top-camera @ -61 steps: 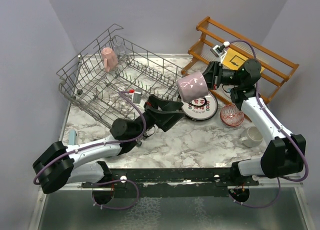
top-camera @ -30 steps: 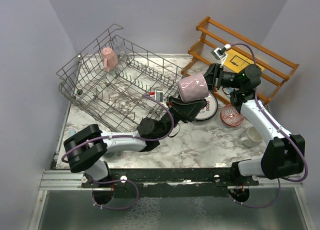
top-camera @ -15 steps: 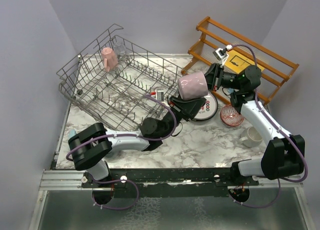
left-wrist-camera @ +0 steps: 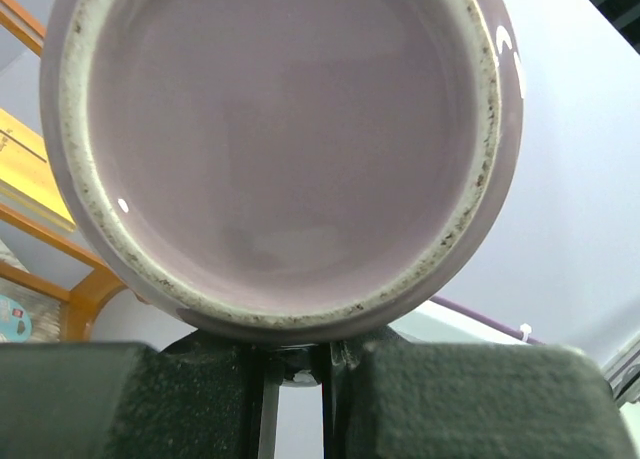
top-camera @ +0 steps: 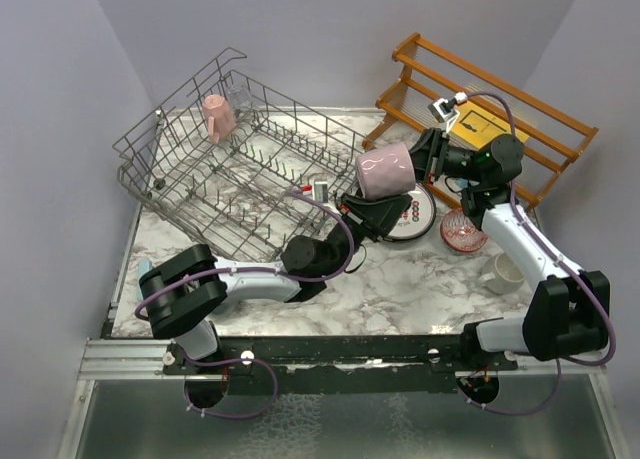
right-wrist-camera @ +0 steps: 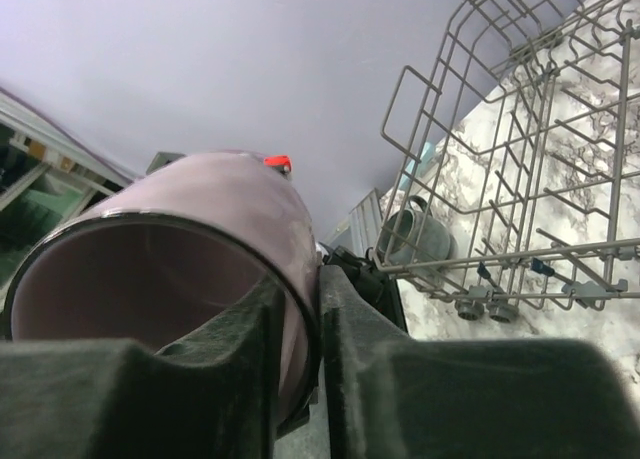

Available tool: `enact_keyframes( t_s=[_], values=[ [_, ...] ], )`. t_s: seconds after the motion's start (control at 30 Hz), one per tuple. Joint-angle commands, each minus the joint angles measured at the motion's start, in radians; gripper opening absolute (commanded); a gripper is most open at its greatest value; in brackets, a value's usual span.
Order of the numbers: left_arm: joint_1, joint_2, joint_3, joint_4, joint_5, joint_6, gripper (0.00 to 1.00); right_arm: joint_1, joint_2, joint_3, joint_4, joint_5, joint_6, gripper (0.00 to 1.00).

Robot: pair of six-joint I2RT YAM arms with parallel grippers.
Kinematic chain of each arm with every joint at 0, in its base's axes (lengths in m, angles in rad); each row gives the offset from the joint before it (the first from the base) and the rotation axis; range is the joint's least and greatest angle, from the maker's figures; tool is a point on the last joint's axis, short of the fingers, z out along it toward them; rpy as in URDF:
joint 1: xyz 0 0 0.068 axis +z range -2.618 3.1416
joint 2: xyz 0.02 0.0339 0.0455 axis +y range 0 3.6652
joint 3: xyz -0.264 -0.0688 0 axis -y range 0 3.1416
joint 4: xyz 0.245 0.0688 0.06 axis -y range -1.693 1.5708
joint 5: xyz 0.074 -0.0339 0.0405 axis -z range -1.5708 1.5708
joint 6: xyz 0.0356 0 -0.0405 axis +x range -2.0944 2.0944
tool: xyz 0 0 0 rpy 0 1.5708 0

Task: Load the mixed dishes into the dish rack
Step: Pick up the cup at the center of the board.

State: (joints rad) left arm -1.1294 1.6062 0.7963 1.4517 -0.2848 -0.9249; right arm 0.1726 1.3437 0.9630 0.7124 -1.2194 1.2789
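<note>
A mauve mug (top-camera: 385, 171) hangs on its side in the air above the black-rimmed plate (top-camera: 412, 217). My right gripper (top-camera: 418, 159) clasps its rim from the right, one finger inside and one outside the wall (right-wrist-camera: 298, 319). From below, my left gripper (top-camera: 372, 201) comes up against the mug's base (left-wrist-camera: 280, 149). Its fingers (left-wrist-camera: 120, 399) are nearly together on a small dark part under the base, probably the handle. The dish rack (top-camera: 180, 214) stands tilted at the back left, holding a pink mug (top-camera: 217, 117) and a clear glass (top-camera: 241, 103).
A red patterned bowl (top-camera: 463, 229) and a cream mug (top-camera: 503, 272) sit on the marble near my right arm. A grey-teal mug (right-wrist-camera: 420, 234) lies beside the rack's near left corner. The wooden shelf (top-camera: 520, 109) with a yellow sheet (top-camera: 480, 122) stands at the back right.
My left arm has swung right and reached under the mauve mug, and its jaws have closed in. The right arm and the mug have barely shifted.
</note>
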Motion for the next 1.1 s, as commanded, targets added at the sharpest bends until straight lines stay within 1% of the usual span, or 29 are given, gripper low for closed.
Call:
enact_keyframes(
  t_s=[0.0,0.17,0.27,0.43,0.63,0.77,0.83,0.93,1.07],
  values=[
    [0.007,-0.031,0.002,0.138,-0.041,0.032,0.0,0.008,-0.056,-0.013,0.041,-0.021,-0.013,0.29],
    [0.009,-0.067,-0.026,0.144,-0.04,0.046,0.0,0.0,-0.067,-0.017,0.042,-0.031,-0.03,0.51],
    [0.009,-0.09,-0.049,0.144,-0.039,0.055,0.0,-0.005,-0.074,-0.018,0.055,-0.041,-0.034,0.59],
    [0.012,-0.132,-0.081,0.14,-0.024,0.076,0.0,-0.016,-0.086,-0.027,0.07,-0.057,-0.056,0.65],
    [0.016,-0.201,-0.126,0.083,-0.011,0.094,0.0,-0.035,-0.101,-0.031,0.13,-0.093,-0.065,0.72],
    [0.026,-0.257,-0.159,0.022,-0.016,0.105,0.0,-0.056,-0.109,-0.033,0.131,-0.116,-0.088,0.73],
    [0.03,-0.293,-0.172,-0.024,-0.018,0.119,0.0,-0.067,-0.111,-0.038,0.131,-0.128,-0.107,0.76],
    [0.04,-0.359,-0.183,-0.133,-0.027,0.148,0.0,-0.085,-0.122,-0.041,0.119,-0.156,-0.162,0.77],
    [0.067,-0.467,-0.189,-0.304,-0.047,0.181,0.0,-0.096,-0.138,-0.04,0.019,-0.201,-0.311,0.78]
  ],
)
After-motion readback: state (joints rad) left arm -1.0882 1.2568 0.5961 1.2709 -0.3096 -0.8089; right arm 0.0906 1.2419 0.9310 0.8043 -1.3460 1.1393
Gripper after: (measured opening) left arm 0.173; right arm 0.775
